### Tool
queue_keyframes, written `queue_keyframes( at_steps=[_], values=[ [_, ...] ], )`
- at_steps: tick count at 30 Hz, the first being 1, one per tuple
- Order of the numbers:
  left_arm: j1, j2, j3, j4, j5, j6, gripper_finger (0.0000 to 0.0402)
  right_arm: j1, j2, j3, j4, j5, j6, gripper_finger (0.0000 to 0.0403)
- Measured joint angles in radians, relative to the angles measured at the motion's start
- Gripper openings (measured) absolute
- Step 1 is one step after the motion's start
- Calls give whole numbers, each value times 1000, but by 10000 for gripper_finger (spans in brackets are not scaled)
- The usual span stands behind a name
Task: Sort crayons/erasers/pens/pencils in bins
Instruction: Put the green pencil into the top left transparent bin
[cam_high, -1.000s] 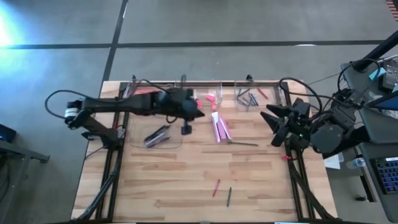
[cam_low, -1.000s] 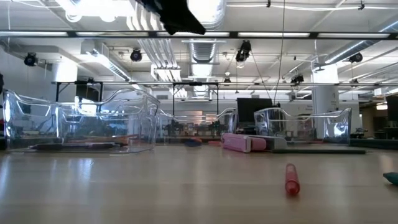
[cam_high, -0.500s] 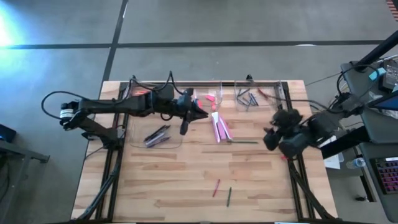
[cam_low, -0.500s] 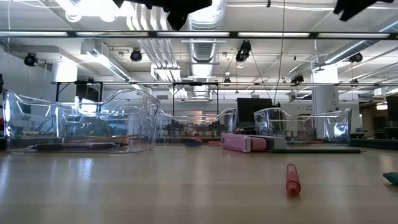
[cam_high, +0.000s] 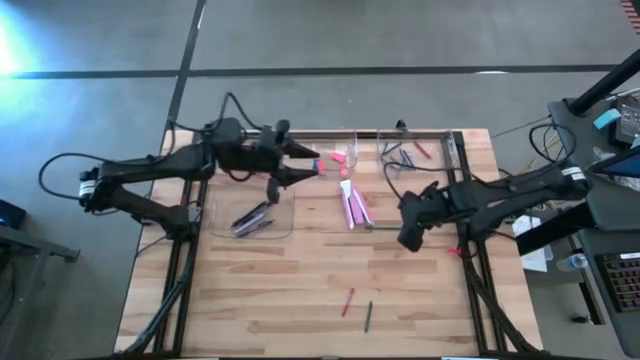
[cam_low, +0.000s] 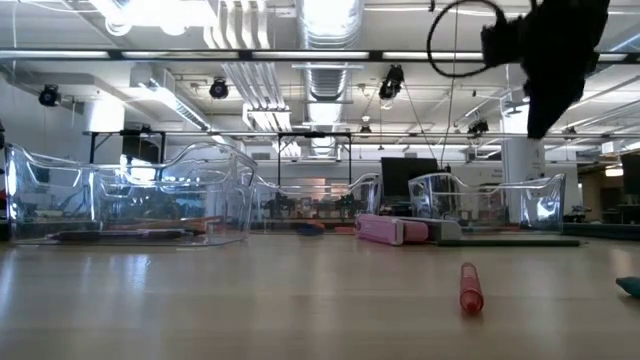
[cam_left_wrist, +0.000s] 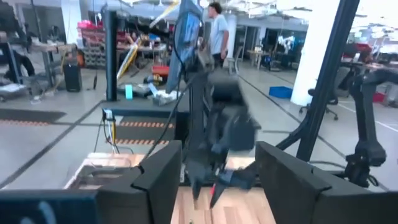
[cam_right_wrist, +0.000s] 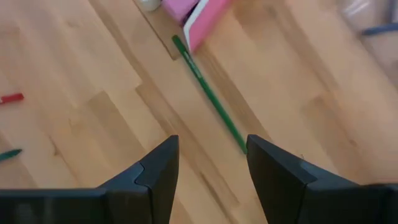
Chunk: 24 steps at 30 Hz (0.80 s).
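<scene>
My right gripper (cam_right_wrist: 208, 162), fingers apart and empty, hovers mid-frame over the green pencil (cam_right_wrist: 210, 93). It probably rolls if I clip one end. The left gripper (cam_high: 300, 165) is open over the upper-centre bins (cam_high: 372, 137).

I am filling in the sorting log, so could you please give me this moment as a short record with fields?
left gripper: open, empty, over the back bins
right gripper: open, empty, above the long green stick
pink erasers: in the centre back bin
loose near front edge: red stick, dark green stick
front-left bin: holds dark sticks
</scene>
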Motion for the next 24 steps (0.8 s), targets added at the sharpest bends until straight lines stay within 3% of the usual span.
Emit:
queue_keyframes(
  at_steps=[8, 15, 24],
  values=[
    [0, -101, -5, -141, -25, 1, 193, -193, 49, -206, 243, -216, -210, 178],
    [0, -137, -10, -215, -28, 1, 193, -276, 169, -238, 307, -220, -311, 178],
    [0, -135, -10, -235, -28, 0, 193, -295, 384, -234, 402, -240, -412, 178]
  ],
)
